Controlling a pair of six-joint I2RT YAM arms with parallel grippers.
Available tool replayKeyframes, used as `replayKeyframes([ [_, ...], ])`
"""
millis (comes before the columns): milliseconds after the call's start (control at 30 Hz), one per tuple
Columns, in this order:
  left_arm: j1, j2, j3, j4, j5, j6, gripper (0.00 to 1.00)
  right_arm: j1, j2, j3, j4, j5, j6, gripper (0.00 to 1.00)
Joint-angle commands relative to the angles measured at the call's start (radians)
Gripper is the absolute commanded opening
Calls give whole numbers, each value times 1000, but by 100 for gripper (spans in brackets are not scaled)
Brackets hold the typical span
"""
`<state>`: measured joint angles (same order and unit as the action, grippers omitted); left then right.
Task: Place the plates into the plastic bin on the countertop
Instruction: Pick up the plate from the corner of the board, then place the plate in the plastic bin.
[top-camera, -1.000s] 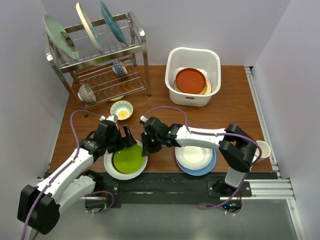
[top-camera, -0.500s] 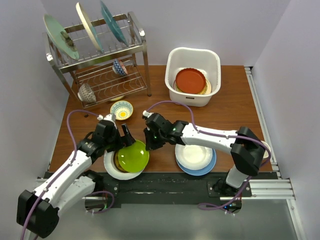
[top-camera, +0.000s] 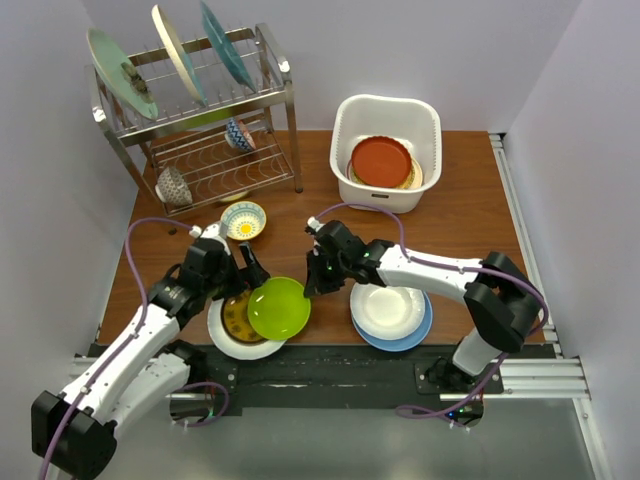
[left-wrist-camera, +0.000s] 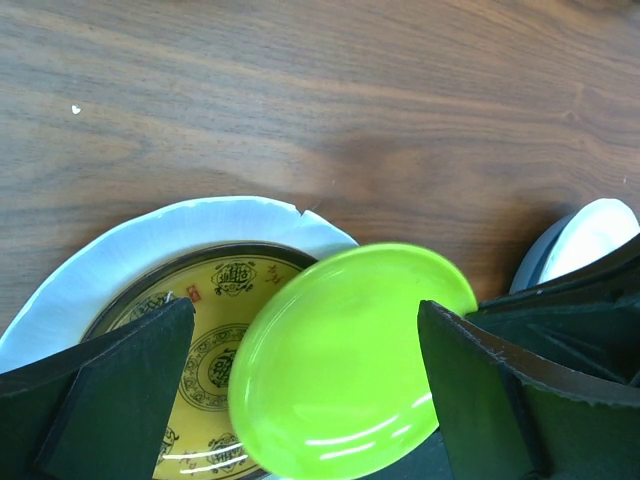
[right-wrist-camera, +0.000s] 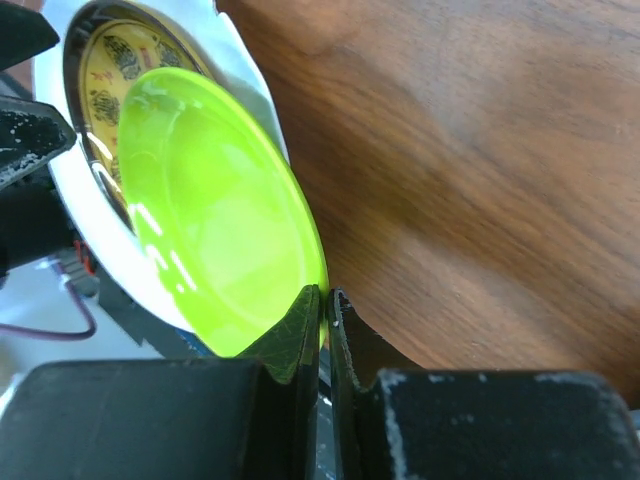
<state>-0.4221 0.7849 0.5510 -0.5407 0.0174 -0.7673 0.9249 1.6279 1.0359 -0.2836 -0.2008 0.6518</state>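
Right claw (right-wrist-camera: 325, 310): we find it pinching the rim of the lime green plate (top-camera: 278, 308), tilted over the near-left yellow patterned plate (top-camera: 236, 318) | left claw (left-wrist-camera: 305, 390): spread wide, flanking it | plastic bin (top-camera: 345, 130): far side of counter (top-camera: 470, 220), well apart.

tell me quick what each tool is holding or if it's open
Left tool: open, holding nothing.
Right tool: closed on the rim of the lime green plate.

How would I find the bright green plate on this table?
Go to the near left edge of the table, where a white plate lies. Tilted above it is the lime green plate, the only one pinched by the right gripper.
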Motion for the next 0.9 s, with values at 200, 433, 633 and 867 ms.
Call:
replayKeyframes([
  [200, -4, -56, 67, 5, -14, 6, 99, -80, -89, -50, 98, -77, 14, 0],
  [433, -4, -56, 76, 1, -43, 16, 99, -124, -89, -46, 113, -107, 16, 0],
  [633, -4, -59, 89, -8, -62, 19, 99, -190, -100, -40, 121, -146, 11, 0],
  [867, -4, -53, 93, -8, -66, 17, 100, -262, -109, -23, 115, -172, 0, 0],
])
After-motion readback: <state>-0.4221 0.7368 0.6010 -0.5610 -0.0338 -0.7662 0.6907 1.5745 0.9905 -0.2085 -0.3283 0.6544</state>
